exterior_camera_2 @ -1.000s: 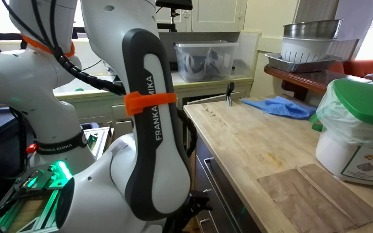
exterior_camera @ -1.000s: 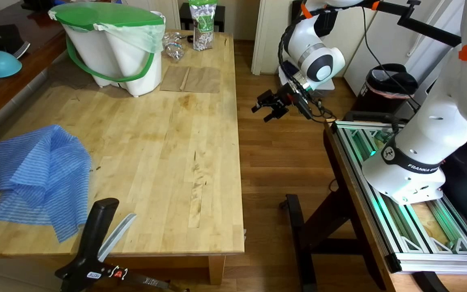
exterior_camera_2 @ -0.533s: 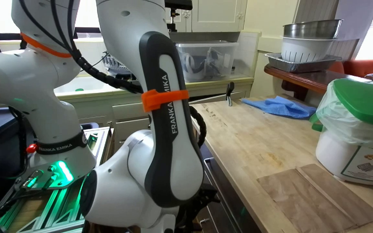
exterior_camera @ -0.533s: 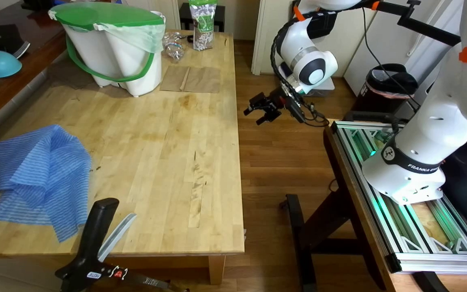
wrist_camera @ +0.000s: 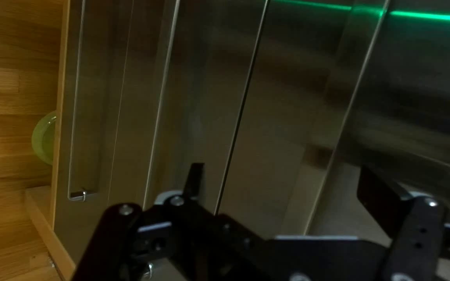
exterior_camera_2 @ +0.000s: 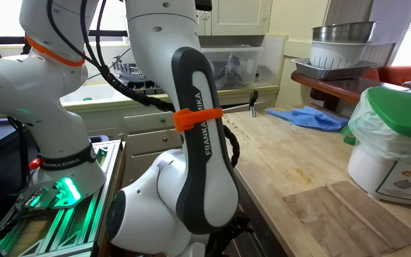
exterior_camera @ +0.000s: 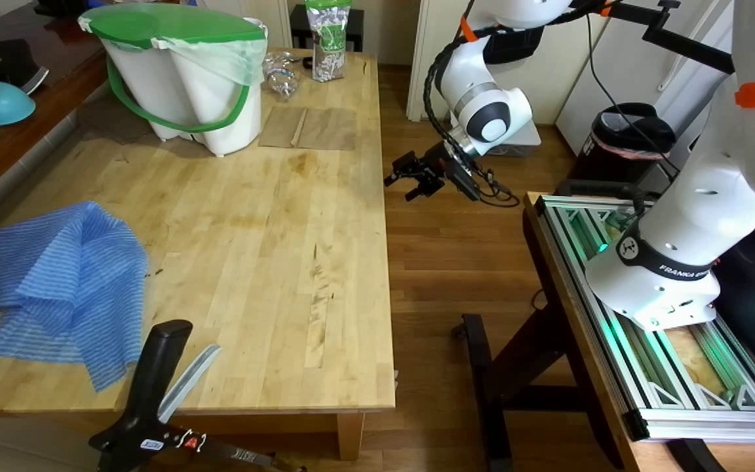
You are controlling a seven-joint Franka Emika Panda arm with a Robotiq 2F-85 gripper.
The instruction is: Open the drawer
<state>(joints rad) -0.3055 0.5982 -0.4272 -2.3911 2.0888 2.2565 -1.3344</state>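
Note:
The dark metal-fronted top drawer shows in the wrist view; it is just ahead of my gripper. Under the table, dark glossy panels (wrist_camera: 279,156) fill the wrist view. Long thin metal bars run along them, and one bar (wrist_camera: 75,101) ends in a small bracket. My gripper (wrist_camera: 280,171) is open and empty, its fingers wide apart in front of these panels. In an exterior view the gripper (exterior_camera: 398,189) hangs just off the table's long edge, pointing at it. In an exterior view my arm hides much of the gripper (exterior_camera_2: 244,225) beside the dark fronts (exterior_camera_2: 262,228).
The butcher-block table (exterior_camera: 272,229) carries a green-lidded white bin (exterior_camera: 184,98), a flat brown paper bag (exterior_camera: 331,128) and a blue cloth (exterior_camera: 63,288). A black clamp (exterior_camera: 154,380) grips the near corner. A green bowl (wrist_camera: 44,138) shows on the floor.
My arm and gripper have moved steadily toward the table's long edge. The gripper has stayed open. Nothing on the table has moved.

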